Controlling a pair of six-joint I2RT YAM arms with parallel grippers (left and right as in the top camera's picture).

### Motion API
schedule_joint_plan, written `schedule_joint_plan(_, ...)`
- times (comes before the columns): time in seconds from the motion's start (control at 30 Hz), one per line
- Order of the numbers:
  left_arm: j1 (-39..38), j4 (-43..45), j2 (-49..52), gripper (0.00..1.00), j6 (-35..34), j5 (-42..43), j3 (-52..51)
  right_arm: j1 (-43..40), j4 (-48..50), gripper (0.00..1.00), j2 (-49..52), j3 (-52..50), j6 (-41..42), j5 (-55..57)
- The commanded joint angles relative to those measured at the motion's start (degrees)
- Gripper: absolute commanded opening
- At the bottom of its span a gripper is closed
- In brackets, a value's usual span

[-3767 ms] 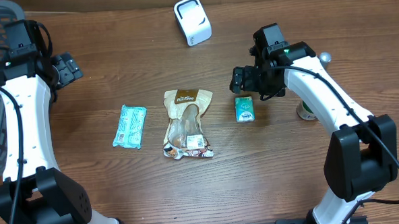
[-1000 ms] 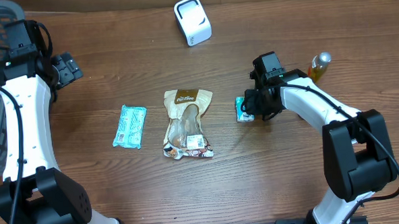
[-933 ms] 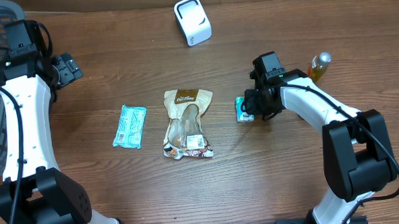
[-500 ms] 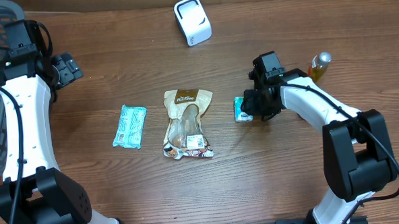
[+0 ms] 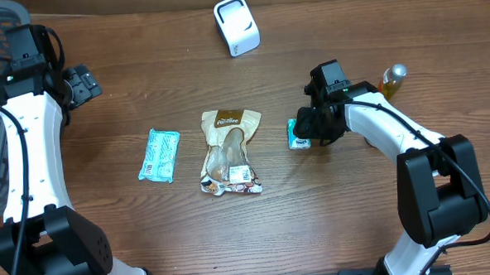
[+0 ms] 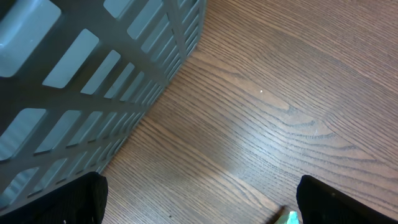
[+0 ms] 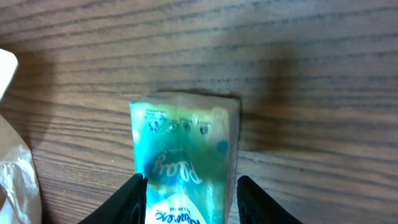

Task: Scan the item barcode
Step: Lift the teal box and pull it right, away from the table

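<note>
The small teal-green plastic packet [image 7: 185, 163] carries white script, the flat pale-turquoise rectangular packet [image 5: 160, 155] has white print, the brown-topped clear snack pouch [image 5: 230, 150] shows tan contents, the white boxy scanner [image 5: 237, 26] is plain, and the grey slatted plastic basket [image 6: 93, 74] stands on the brown wood-grain table [image 5: 356, 215].

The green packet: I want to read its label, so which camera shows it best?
The right wrist view: the green packet shows large at the lower middle, print facing up, between the fingers. Overhead shows only a small piece beside the right arm. The left wrist view shows basket and table, not this packet.
</note>
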Motion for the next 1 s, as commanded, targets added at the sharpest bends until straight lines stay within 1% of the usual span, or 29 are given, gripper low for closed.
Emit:
schedule_joint_plan(0.0, -0.13, 0.13, -0.52, 0.99, 0.66, -0.72, 1.01, -0.13, 1.68, 0.42, -0.74, -1.53, -0.2, -0.28)
schedule_joint_plan(0.2, -0.13, 0.13, -0.52, 1.0, 0.66, -0.72, 1.01, -0.17, 2.71, 0.32, -0.74, -1.9, -0.15, -0.07)
schedule_joint_plan(0.63, -0.13, 0.13, -0.52, 1.0, 0.68, -0.72, 1.01, -0.17, 2.67, 0.3, -0.74, -2.01, 0.28, 1.29)
schedule_joint_plan(0.73, -0.13, 0.13, -0.52, 1.0, 0.66, -0.72, 1.01, -0.17, 2.64, 0.28, -0.74, -2.01, 0.44, 1.6)
schedule_joint_plan(0.8, -0.13, 0.13, -0.52, 1.0, 0.68, -0.72, 1.01, -0.17, 2.51, 0.24, -0.74, -2.01, 0.44, 1.62)
schedule_joint_plan(0.97, -0.13, 0.13, -0.52, 1.0, 0.68, -0.72, 1.01, -0.17, 2.47, 0.23, -0.74, -2.12, 0.44, 1.62)
